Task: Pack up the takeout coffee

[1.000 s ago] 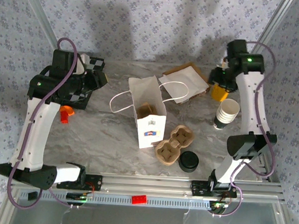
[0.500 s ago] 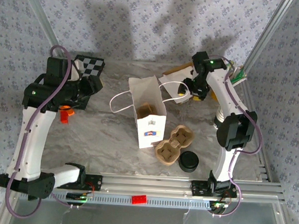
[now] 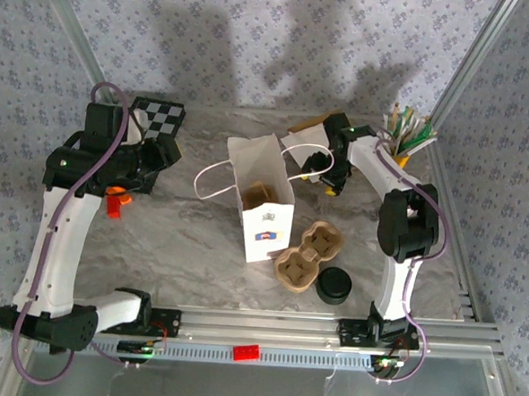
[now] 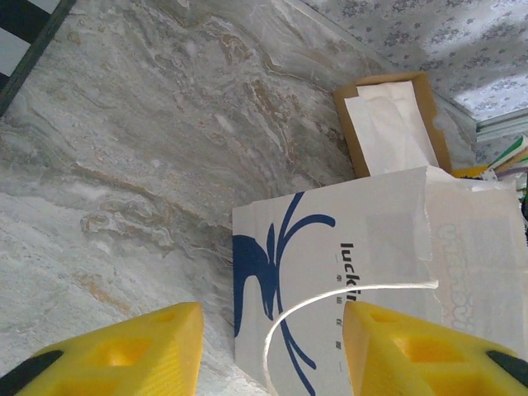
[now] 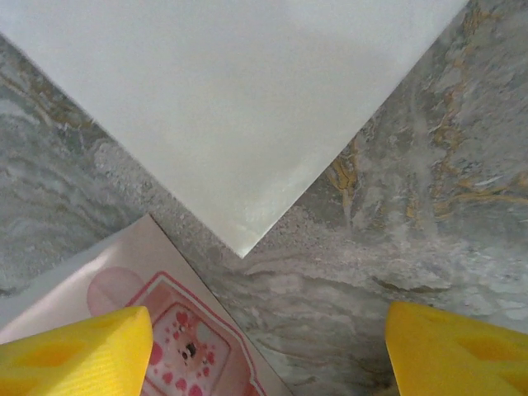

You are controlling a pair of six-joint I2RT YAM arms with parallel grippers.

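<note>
Top external, landmark: a tall white paper carry bag stands upright and open-mouthed on the grey marbled table.
Bag mouth: something brown shows inside (too small to tell what).
Carrier: a brown moulded-pulp two-cup carrier lies flat just beside the bag's near right corner, both wells empty.
Lid: a round black plastic lid sits near right of the bag, just beside the carrier's near end.
Left gripper: held left of the bag, apart from it.
Left wrist: yellow jaws released, nothing between them. Below them are the bag's blue-printed side and its thin white handle loop.
Right gripper: low, just right of the bag's far side.
Right wrist: yellow jaws spread wide and empty above the corner of a flat white paper sheet, near the bag's pink-printed side.
Far right of the bag: a bundle of green and pale sticks.
</note>
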